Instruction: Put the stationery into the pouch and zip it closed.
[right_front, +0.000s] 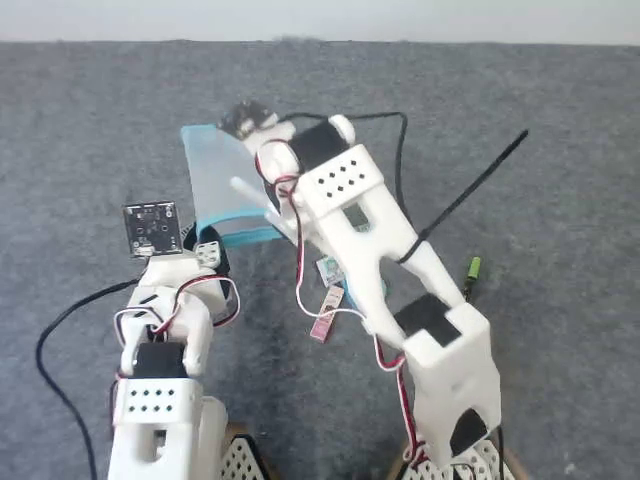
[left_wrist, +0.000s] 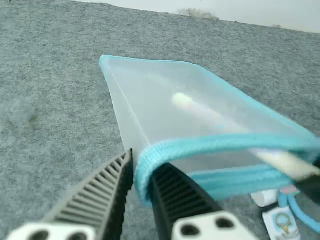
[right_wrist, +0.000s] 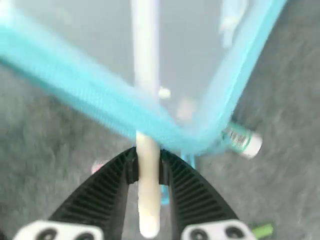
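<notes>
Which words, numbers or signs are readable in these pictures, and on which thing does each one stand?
No text is readable.
Small card near the pouch: a round emblem, print too small to read.
White tube by the pouch corner: green marks, too blurred.
White pen in the right end effector: no print seen.

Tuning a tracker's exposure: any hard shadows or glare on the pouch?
High view: soft, even light, only faint shadows on the mat, no glare on the pouch. Left wrist view: the pen shows palely through the frosted wall, no hot spots. Right wrist view: the pen looks bright white, no hard shadow.
</notes>
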